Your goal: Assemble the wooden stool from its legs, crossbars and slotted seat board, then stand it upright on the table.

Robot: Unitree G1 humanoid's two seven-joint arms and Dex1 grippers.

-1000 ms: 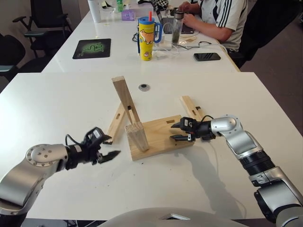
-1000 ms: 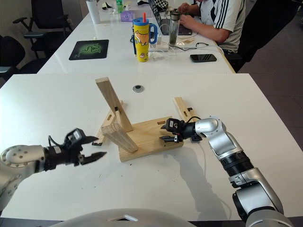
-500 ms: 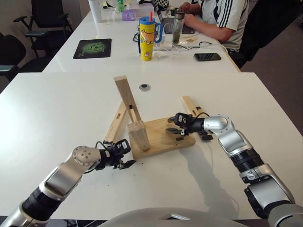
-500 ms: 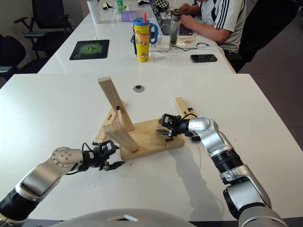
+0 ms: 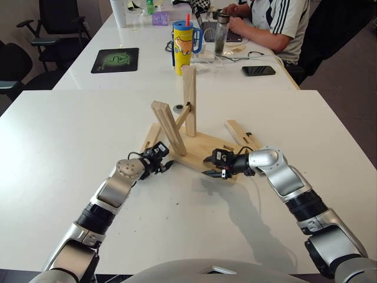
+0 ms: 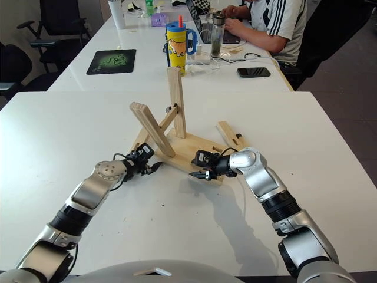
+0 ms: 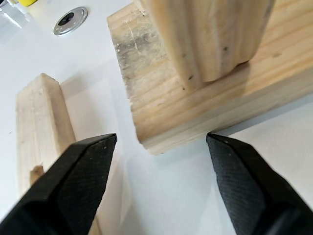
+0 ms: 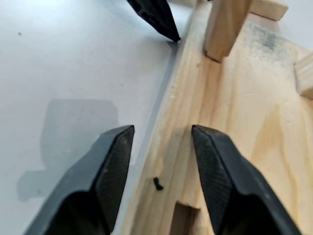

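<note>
The slotted seat board (image 5: 203, 147) lies mid-table with two legs plugged in. One leg (image 5: 189, 100) stands nearly upright, the other leg (image 5: 169, 127) leans left. My left gripper (image 5: 162, 165) is open at the board's near left corner (image 7: 195, 98), one finger (image 7: 73, 191) on each side of it. My right gripper (image 5: 212, 166) is open at the board's near edge (image 8: 234, 122), one finger (image 8: 220, 176) over the wood and the other over the table. A loose leg (image 5: 240, 133) lies right of the board; another loose piece (image 5: 151, 137) lies left of it.
A metal grommet (image 5: 178, 108) sits in the table behind the stool parts. The table behind holds a yellow cup (image 5: 182, 47), a dark mouse pad (image 5: 115, 60), a phone (image 5: 257, 71) and a bottle (image 5: 220, 32), where a person sits.
The board with its legs has turned and shifted away, and the legs stand more upright. My left gripper slid up to its left corner. My right gripper barely moved and is at the near edge.
</note>
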